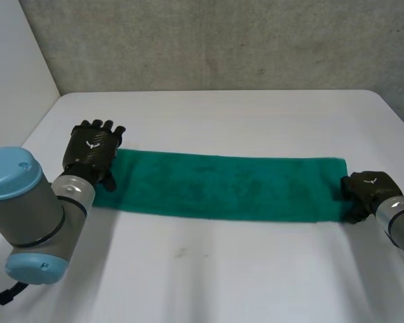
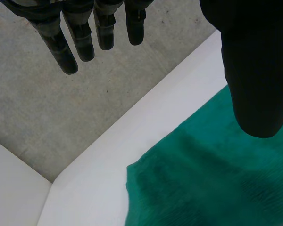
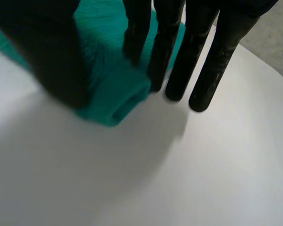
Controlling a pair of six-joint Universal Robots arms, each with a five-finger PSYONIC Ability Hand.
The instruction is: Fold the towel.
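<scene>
A green towel (image 1: 222, 185) lies on the white table (image 1: 209, 269) as a long strip running left to right. My left hand (image 1: 91, 151) hovers at the strip's left end with straight, spread fingers (image 2: 80, 37) and the thumb (image 2: 254, 70) above the cloth (image 2: 212, 183), holding nothing. My right hand (image 1: 367, 192) is at the strip's right end. There the towel's end (image 3: 118, 94) is bunched up between the thumb (image 3: 47, 52) and the fingers (image 3: 179, 56), which pinch it.
A grey wall (image 1: 222, 40) stands behind the table's far edge, and a white panel (image 1: 13, 60) closes the left side. The table's right rear corner (image 1: 380, 101) is rounded. My left arm (image 1: 27, 215) lies over the near left of the table.
</scene>
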